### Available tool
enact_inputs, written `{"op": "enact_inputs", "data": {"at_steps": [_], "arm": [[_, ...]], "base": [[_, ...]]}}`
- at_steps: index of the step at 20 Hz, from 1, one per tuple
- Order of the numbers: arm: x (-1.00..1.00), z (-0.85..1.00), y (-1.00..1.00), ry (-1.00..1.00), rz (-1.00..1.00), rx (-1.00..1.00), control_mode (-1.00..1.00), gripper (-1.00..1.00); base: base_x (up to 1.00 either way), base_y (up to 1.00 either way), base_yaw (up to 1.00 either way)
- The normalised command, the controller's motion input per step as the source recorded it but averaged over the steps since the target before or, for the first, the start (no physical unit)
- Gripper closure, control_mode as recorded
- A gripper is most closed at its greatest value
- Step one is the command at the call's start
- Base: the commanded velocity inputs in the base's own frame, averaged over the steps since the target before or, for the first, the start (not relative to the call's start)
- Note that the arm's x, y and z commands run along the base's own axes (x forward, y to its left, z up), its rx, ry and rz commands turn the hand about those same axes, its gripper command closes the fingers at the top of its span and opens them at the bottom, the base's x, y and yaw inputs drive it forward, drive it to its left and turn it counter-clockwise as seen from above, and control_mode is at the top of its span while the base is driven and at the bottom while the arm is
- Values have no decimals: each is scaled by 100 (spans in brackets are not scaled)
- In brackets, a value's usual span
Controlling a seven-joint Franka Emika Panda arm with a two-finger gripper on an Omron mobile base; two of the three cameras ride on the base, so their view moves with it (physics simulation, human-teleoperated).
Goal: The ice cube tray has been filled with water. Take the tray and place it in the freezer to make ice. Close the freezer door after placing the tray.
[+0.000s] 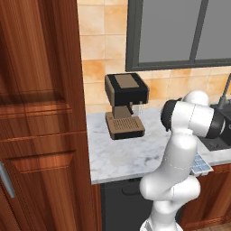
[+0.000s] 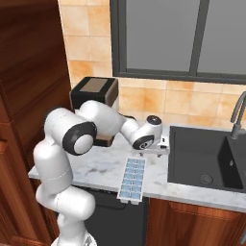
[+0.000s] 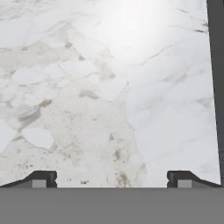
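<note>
ice cube tray overhangs the counter front edge.

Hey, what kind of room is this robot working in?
A home kitchen, by the look of it, computer-rendered. A marble counter carries a coffee machine and an ice cube tray, a dark sink with a faucet is set into it, and wooden cabinets stand alongside.
</note>
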Motion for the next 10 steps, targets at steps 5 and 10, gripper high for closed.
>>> {"op": "enact_inputs", "data": {"at_steps": [5,10], "arm": [[-14,35,0,-16,-6,0,-100,-100],[-11,79,-3,-5,-6,0,-100,-100]], "base": [[0,0,0],[0,0,0]]}}
